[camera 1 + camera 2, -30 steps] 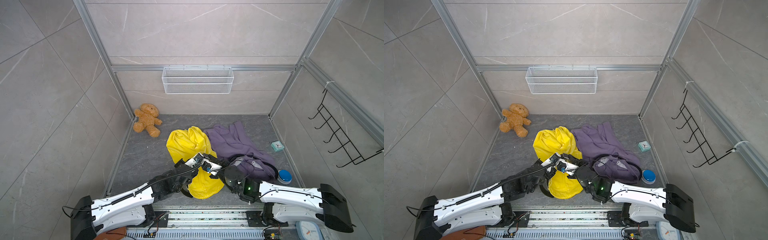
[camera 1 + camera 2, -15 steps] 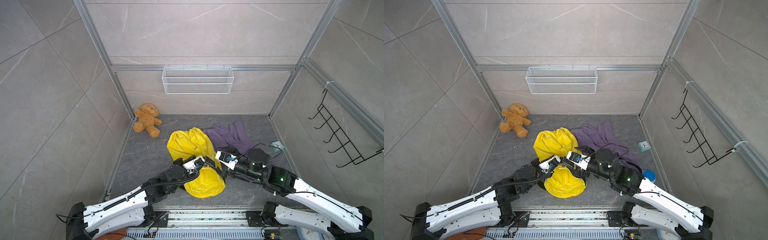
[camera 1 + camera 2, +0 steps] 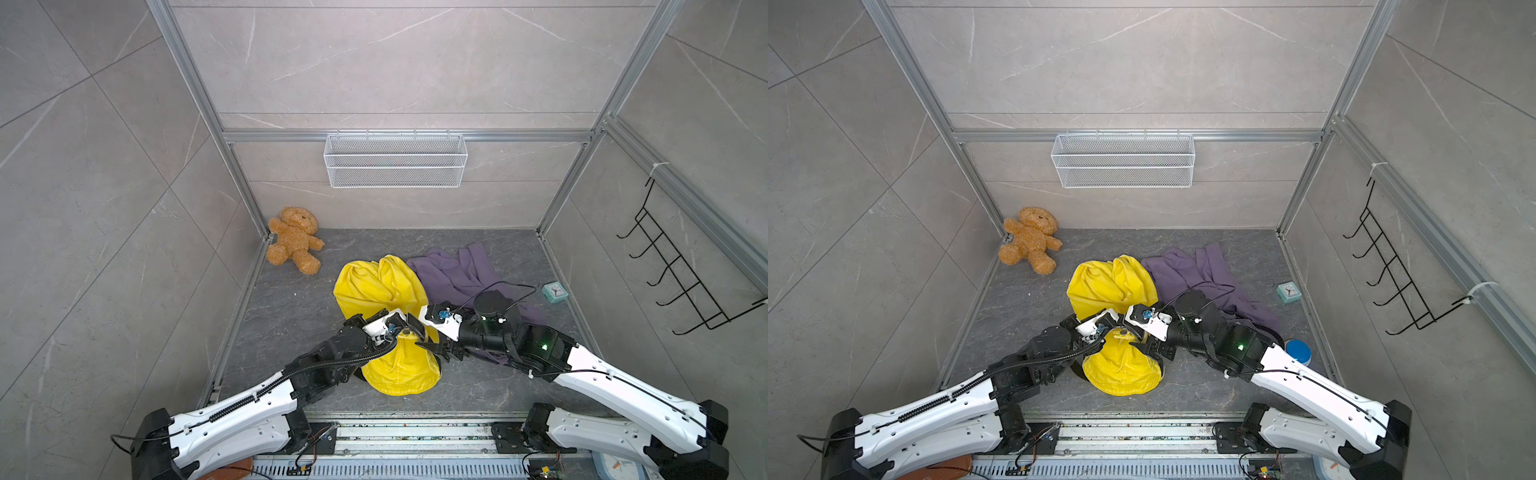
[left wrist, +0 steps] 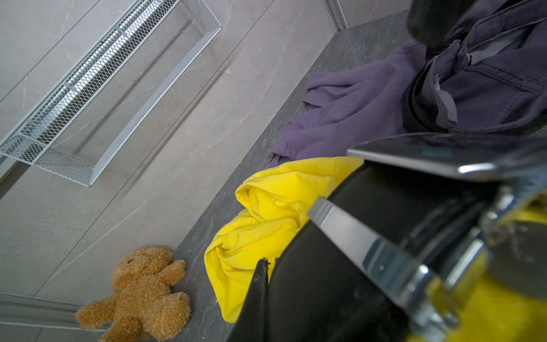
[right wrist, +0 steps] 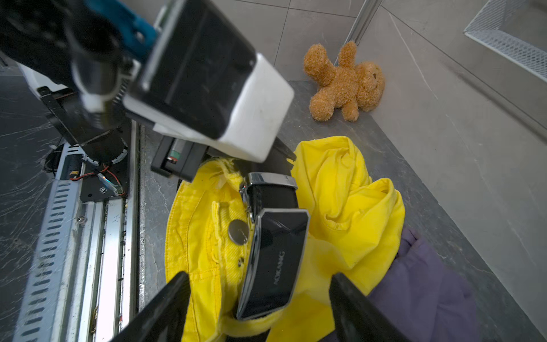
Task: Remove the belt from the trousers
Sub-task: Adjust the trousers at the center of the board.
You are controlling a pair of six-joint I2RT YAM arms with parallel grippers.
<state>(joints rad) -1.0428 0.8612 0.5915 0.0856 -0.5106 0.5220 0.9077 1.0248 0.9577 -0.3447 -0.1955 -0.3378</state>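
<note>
The yellow trousers (image 3: 380,286) (image 3: 1113,284) lie crumpled mid-floor, waist toward the front. Their black belt (image 5: 272,195) is threaded at the waistband and ends in a glossy black buckle (image 5: 273,260) beside the metal button. My left gripper (image 3: 401,331) (image 3: 1106,332) (image 4: 268,262) is shut on the belt strap just behind the buckle. Facing it, my right gripper (image 3: 420,336) (image 3: 1128,337) (image 5: 259,277) is open. Its two fingers (image 5: 165,305) stand on either side of the buckle, apart from it.
Purple trousers (image 3: 453,270) with their own dark belt (image 4: 414,109) lie right of the yellow pair, partly under my right arm. A teddy bear (image 3: 293,241) sits in the back-left corner. A small clock (image 3: 555,291), blue disc (image 3: 1298,351), wire basket (image 3: 395,166) and hook rack (image 3: 681,282) are around.
My right arm has risen a little at the waist, and its jaws have opened over the buckle. The left gripper has kept its hold at the waist.
</note>
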